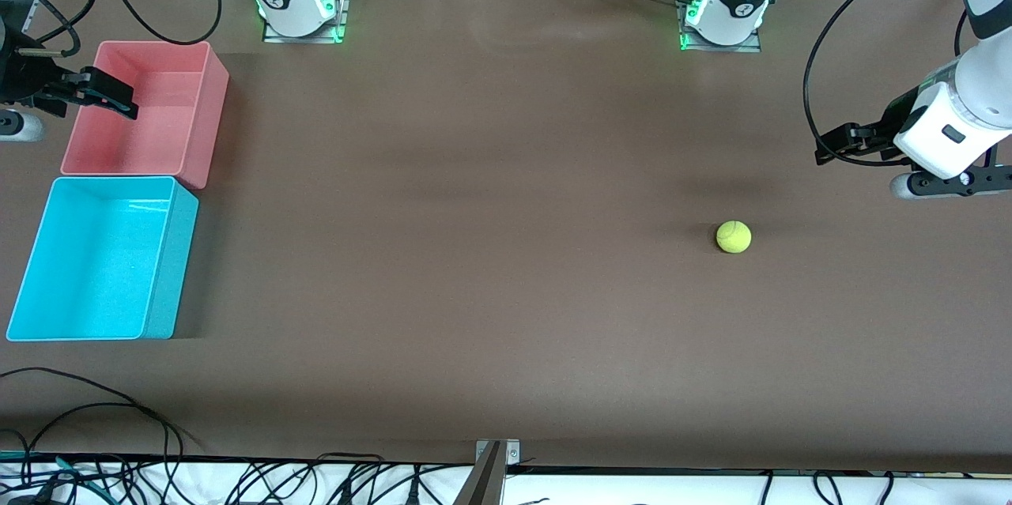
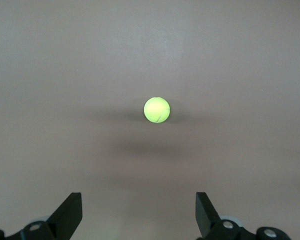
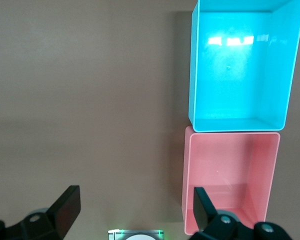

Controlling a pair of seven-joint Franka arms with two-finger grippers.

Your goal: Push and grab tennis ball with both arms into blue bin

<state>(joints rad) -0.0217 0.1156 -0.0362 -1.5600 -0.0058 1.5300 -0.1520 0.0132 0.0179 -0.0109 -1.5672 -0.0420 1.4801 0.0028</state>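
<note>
**Ball in the open, both pincers wide and high**

While both arms hang at the two ends of the counter (image 1: 506, 173), the tennis ball (image 1: 734, 236) sits alone on the brown surface toward the left arm's end, with bare counter all round it and nothing touching it. From the left wrist view the ball (image 2: 156, 109) shows ahead of the left pincer (image 2: 139, 212), whose fingers (image 2: 70, 212) stand well apart and hold nothing.

At the right arm's end the blue bin (image 1: 170, 268) stands near the counter's edge, nearer to the front camera than the pink bin (image 1: 202, 118); the two tubs sit just beside each other, short wall to short wall (whether they touch is hard to say). Both are upright. A long stretch of open counter lies between the ball and the blue bin.

The right pincer (image 1: 107, 94) hangs over the pink bin's outer rim, its fingers (image 3: 65, 210) spread wide and holding nothing; the right wrist view looks down on both the blue bin (image 3: 192, 75) and the pink bin (image 3: 187, 200).

In the front view the left pincer (image 1: 842, 143) is partly cut off by the frame's edge, as is much of each arm. Cables trail along the counter's near edge.
</note>
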